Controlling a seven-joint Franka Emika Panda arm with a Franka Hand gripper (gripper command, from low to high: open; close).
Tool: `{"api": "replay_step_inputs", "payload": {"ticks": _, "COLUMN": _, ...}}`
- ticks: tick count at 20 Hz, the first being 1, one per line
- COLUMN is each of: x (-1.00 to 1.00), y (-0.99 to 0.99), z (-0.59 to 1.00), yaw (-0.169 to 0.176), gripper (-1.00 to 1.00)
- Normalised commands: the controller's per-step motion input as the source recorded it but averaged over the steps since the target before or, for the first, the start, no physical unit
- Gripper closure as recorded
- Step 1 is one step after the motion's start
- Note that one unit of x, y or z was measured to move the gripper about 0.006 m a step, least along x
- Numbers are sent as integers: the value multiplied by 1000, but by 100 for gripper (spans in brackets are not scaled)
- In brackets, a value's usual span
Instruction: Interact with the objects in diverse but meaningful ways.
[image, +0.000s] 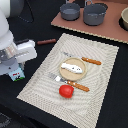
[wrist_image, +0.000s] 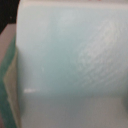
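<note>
Exterior view: your gripper (image: 16, 69) sits at 9 o'clock of the mat (image: 70, 75), right over the carton (image: 18, 75). The carton stands off the mat edge on the dark table (image: 107, 100). The fingers are pinching it. Tomato (image: 66, 91) lies at 6 o'clock of the plate (image: 72, 70); the white piece (image: 71, 68) rests on the plate. Sausage (image: 46, 41) lies at 11 o'clock, off the mat. Two pots (image: 85, 12) sit at 12.

Wrist view: a pale, blurred carton face (wrist_image: 70, 55) fills your frame; fingers not visible.
</note>
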Motion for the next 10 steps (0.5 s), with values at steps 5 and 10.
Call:
{"api": "replay_step_inputs", "payload": {"ticks": 5, "x": 101, "y": 862, "z": 1000, "yaw": 105, "gripper": 100}}
{"api": "replay_step_inputs", "payload": {"ticks": 10, "x": 373, "y": 932, "z": 993, "yaw": 65, "gripper": 100}}
